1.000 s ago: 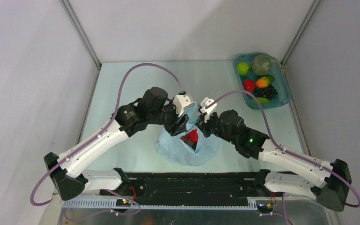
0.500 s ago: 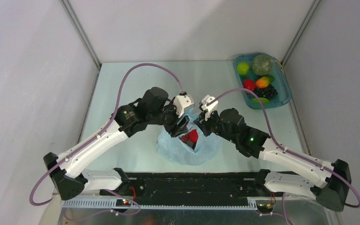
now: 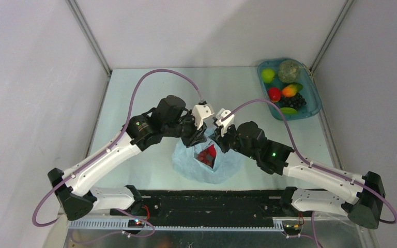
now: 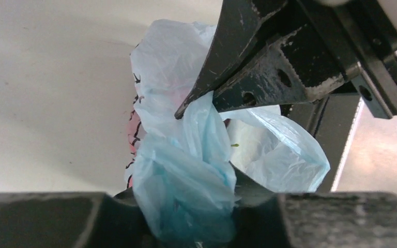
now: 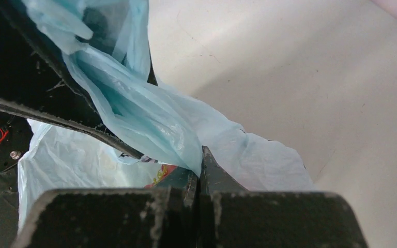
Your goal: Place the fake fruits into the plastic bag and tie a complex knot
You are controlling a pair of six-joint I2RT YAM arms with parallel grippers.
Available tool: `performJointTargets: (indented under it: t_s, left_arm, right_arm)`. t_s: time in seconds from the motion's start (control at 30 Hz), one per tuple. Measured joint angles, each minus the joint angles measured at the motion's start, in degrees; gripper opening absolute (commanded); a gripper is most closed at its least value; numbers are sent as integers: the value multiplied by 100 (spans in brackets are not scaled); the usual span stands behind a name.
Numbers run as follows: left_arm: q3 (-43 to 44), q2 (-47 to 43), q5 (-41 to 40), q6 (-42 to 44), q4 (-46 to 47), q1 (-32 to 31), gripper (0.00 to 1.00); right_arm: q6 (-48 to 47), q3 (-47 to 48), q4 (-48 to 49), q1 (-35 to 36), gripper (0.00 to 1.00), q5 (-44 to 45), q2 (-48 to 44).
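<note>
Our right tool is pinched tight and our left tool (image 3: pixel 199 139) is still closing on the bag (image 3: pixel 207 168), which sits just under them. If we pull too hard, the thin bag may rip or slip, and the red fruit (image 3: pixel 207 155) inside could roll out.

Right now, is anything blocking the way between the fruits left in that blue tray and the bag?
Nothing visible lies on the table between the fake fruits in the tray and the plastic bag. But the right gripper pinches and the left gripper is still closing on the bag's film at its mouth, crowding the opening.
</note>
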Motion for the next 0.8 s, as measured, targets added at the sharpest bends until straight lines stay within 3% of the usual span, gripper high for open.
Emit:
performJointTargets:
  t_s: [0.03,0.13,0.2,0.33,0.5,0.8]
  left_arm:
    - [0,0,20,31,4,0,13]
    - [-2,0,48,35,22,-4,3]
    - [-17,0,48,61,79,-4,2]
    - [-109,-24,57,61,199,-4,2]
    - [-284,-105,118,63,376,-4,2]
    - [-470,-234,525,68,564,-4,3]
  right_arm:
    - [-2,2,0,0,4,0,0]
    - [-9,4,-9,0,32,-11,-2]
    - [-7,4,-50,-24,50,-44,-42]
    - [68,4,-201,-232,72,-413,-341]
    - [487,0,-94,-791,78,-1139,-949]
    - [1467,-146,1261,-1335,57,-2503,-977]
